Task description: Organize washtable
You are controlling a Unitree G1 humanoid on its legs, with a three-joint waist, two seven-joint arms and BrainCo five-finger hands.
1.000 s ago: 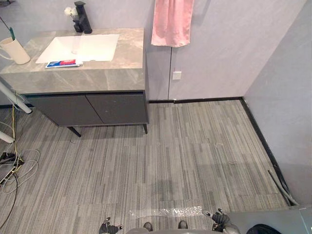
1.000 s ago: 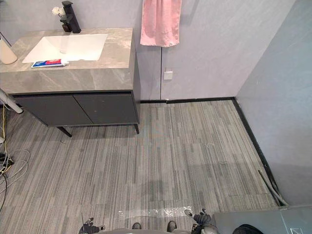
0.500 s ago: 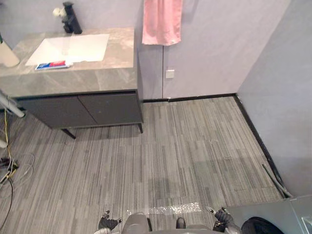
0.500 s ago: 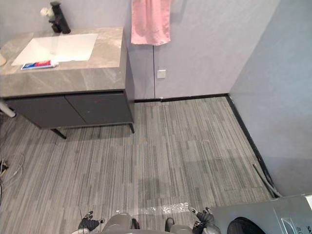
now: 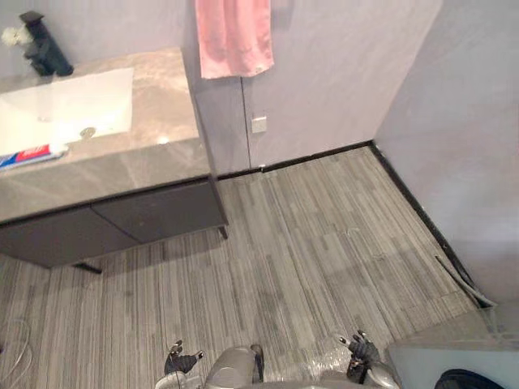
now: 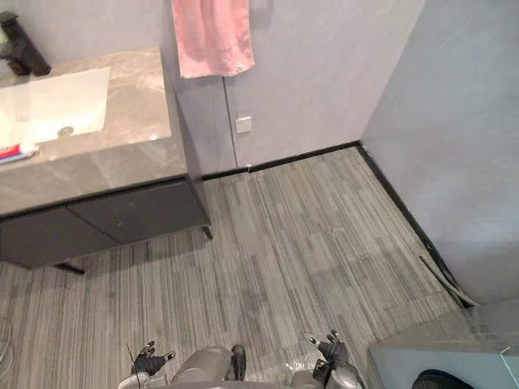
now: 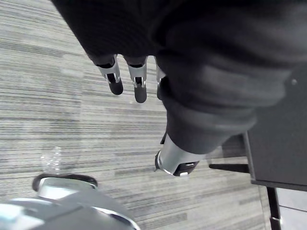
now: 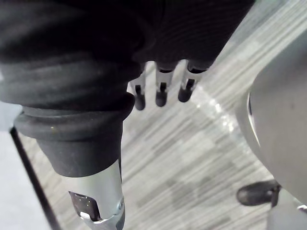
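In the upper left of the frame stood the grey marble-topped washtable with dark cabinet doors (image 5: 154, 154). It bore a black faucet (image 5: 45, 53), a white rectangular sink (image 5: 65, 109) and a red-and-blue toothpaste tube (image 5: 28, 156) at the basin's near edge. A pink towel (image 5: 233, 36) hung on the wall just right of it. At the bottom edge, well apart from the washtable, the left hand (image 5: 182, 360) and right hand (image 5: 361, 352) hung over the striped grey floor (image 5: 308, 243), their fingers (image 7: 115, 79) (image 8: 160, 93) straight, slightly spread, holding nothing.
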